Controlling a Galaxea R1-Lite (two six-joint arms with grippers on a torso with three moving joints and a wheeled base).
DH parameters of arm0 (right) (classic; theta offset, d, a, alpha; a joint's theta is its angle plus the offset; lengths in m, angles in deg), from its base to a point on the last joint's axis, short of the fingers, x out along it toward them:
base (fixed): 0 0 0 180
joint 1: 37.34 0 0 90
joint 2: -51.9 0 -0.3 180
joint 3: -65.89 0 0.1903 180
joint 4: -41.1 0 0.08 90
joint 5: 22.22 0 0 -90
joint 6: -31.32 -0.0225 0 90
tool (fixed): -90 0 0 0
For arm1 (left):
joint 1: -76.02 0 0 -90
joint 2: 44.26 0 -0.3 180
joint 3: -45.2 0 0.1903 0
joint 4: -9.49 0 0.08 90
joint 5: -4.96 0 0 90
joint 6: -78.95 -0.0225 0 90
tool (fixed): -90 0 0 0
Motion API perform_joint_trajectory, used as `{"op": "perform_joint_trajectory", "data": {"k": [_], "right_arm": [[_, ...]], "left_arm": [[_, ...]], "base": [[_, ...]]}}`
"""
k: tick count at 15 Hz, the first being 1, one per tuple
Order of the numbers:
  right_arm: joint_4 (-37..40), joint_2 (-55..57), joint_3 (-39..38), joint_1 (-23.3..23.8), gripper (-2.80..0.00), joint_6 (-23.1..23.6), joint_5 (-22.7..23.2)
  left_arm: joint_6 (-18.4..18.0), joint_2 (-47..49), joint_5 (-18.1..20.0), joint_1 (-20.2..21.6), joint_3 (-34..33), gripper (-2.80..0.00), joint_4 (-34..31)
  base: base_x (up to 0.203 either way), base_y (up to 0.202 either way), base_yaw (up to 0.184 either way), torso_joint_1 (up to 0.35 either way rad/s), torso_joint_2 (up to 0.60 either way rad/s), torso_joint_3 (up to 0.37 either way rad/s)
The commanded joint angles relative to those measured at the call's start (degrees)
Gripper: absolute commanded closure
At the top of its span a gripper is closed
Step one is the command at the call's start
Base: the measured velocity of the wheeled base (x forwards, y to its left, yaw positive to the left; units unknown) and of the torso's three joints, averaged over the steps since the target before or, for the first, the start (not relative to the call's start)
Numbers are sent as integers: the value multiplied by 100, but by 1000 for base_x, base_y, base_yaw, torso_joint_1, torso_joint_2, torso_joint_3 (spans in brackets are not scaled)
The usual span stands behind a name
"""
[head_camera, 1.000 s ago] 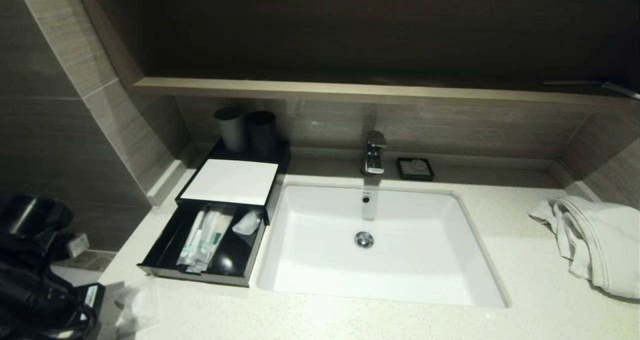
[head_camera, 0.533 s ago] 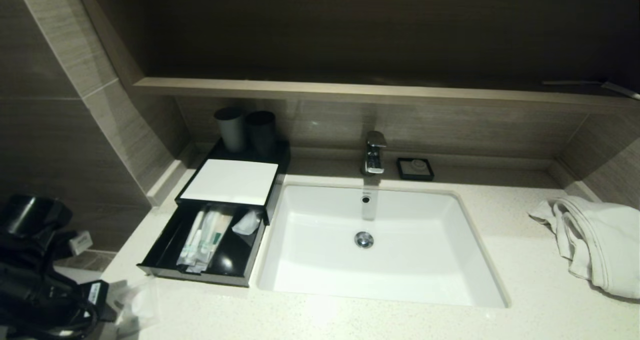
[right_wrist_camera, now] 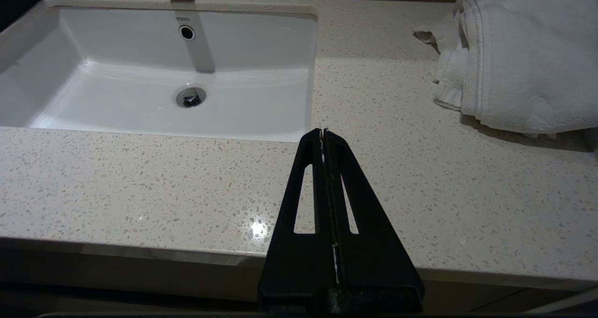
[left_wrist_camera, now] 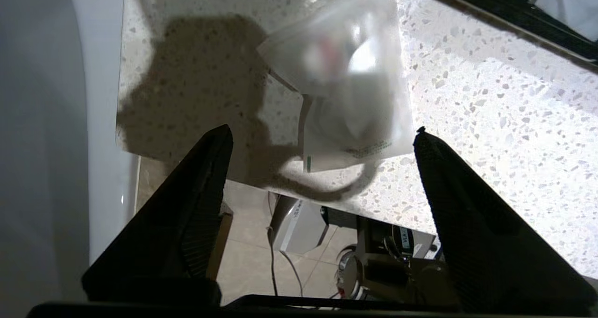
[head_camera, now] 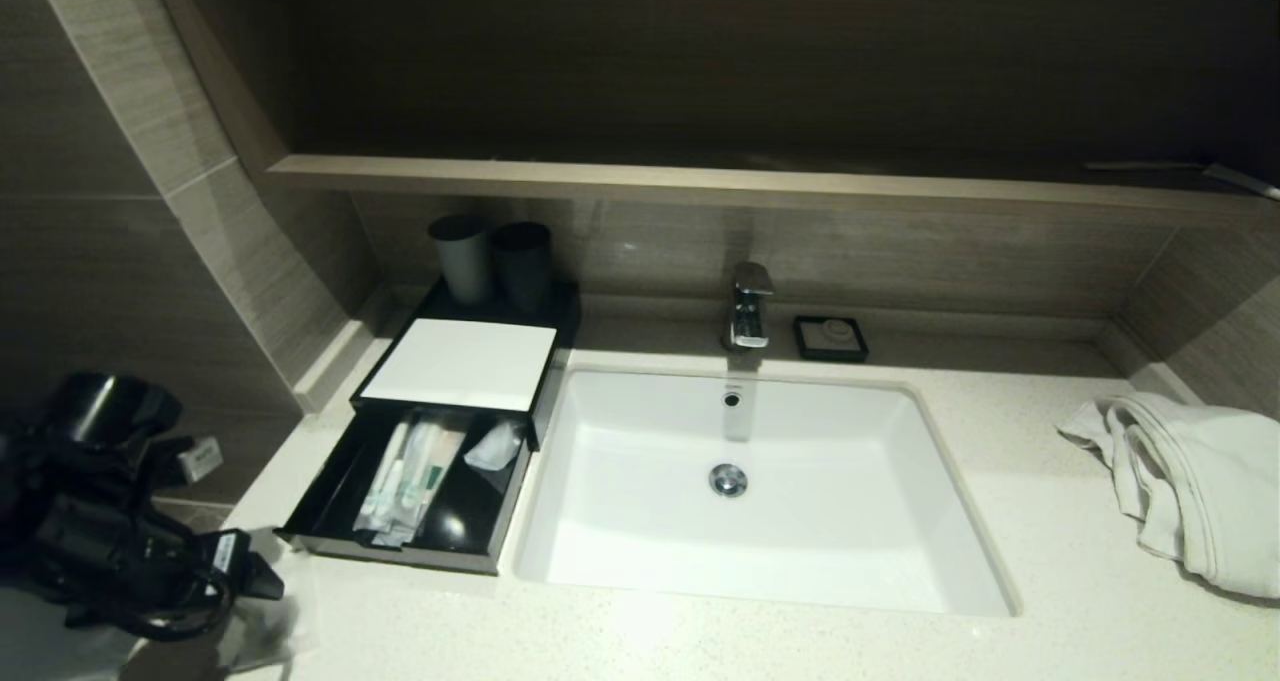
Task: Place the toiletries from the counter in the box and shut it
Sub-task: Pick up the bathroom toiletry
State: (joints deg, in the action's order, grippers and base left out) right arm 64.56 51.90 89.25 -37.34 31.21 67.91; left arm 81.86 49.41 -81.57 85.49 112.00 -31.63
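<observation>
White towel point(head_camera: 1190, 486), faucet point(head_camera: 749, 306), cups point(head_camera: 492, 257)

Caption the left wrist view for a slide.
Open left gripper poised above a clear packet lying near the counter edge.

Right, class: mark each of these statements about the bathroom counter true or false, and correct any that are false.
1. The box's drawer stands pulled open with sachets inside. True.
2. The left gripper is clamped on the clear packet. False: its fingers are spread wide, and the packet lies on the counter beyond them.
3. The right gripper is shut and holds nothing. True.
4. The white towel lies inside the sink. False: it sits on the counter, right of the sink.
5. Two dark cups stand behind the box's white top panel. True.
</observation>
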Motion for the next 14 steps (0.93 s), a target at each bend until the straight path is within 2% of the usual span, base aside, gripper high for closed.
{"op": "perform_joint_trajectory", "data": {"k": [1, 11, 14], "right_arm": [[-1, 0, 0, 0, 0, 2, 4], [-1, 0, 0, 0, 0, 2, 4], [-1, 0, 0, 0, 0, 2, 4]], "left_arm": [[-1, 319, 10, -5, 84, -280, 7], [-1, 514, 37, -24, 121, -280, 8], [-1, 504, 248, -24, 121, -280, 41]], "base": [[0, 0, 0, 0, 0, 0], [0, 0, 0, 0, 0, 0], [0, 0, 0, 0, 0, 0]]}}
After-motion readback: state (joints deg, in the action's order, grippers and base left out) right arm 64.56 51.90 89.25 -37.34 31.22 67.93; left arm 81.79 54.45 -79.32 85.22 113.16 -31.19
